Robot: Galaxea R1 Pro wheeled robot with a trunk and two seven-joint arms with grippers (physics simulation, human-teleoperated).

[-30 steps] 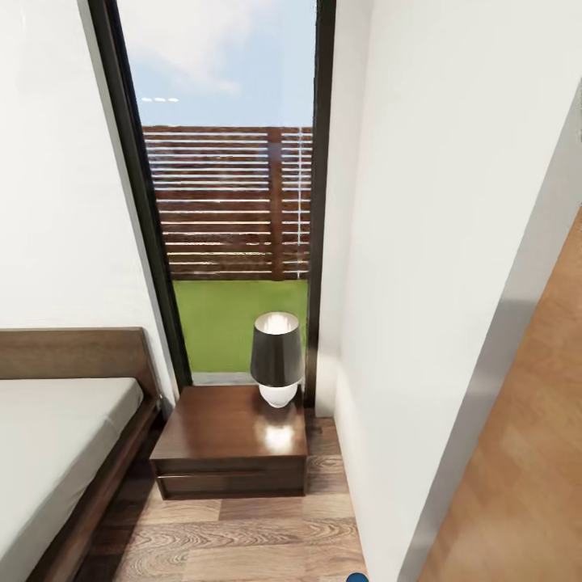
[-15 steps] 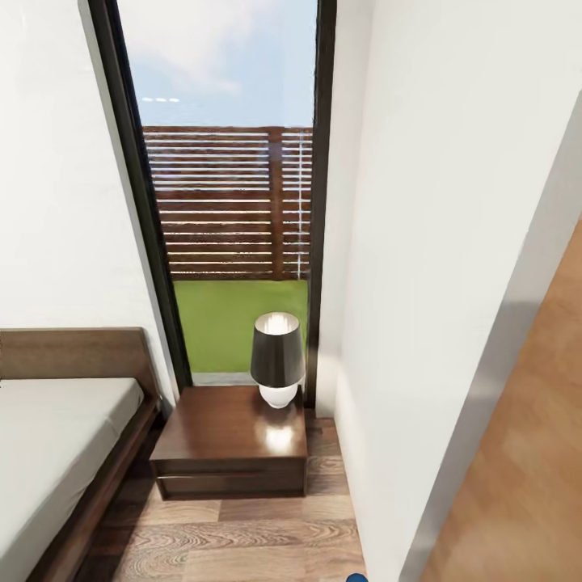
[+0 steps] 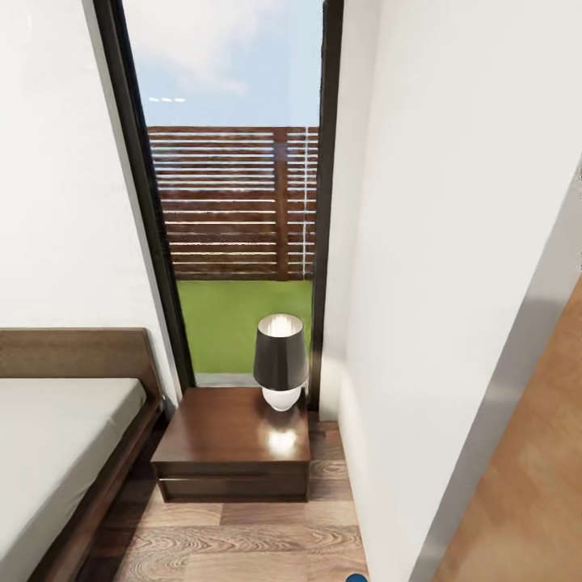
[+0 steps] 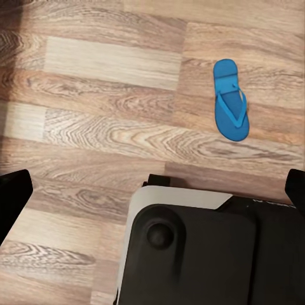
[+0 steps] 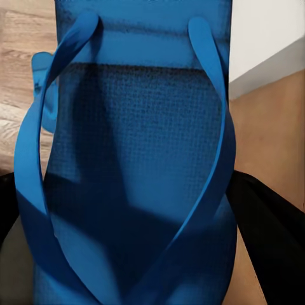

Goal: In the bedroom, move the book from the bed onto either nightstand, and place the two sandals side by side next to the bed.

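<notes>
One blue sandal (image 4: 230,100) lies flat on the wood floor in the left wrist view, a short way beyond my base. My left gripper (image 4: 152,190) hangs above the floor, open, its black fingertips (image 4: 13,197) far apart at the picture's edges. A second blue sandal (image 5: 133,165), sole and straps seen close up, sits in my right gripper (image 5: 136,210), which is shut on it. A blue tip (image 3: 356,577) shows at the head view's lower edge. The bed (image 3: 56,436) is at the left, the nightstand (image 3: 226,440) beside it. The book is out of view.
A lamp (image 3: 280,360) with a dark shade stands on the nightstand's far right corner. Behind it is a tall black-framed window (image 3: 234,202). A white wall (image 3: 436,283) closes the right side, leaving a narrow strip of floor (image 3: 242,541) between it and the bed.
The whole head picture has shifted slightly to the right, so the camera has moved. Bed, nightstand and lamp keep their places relative to each other.
</notes>
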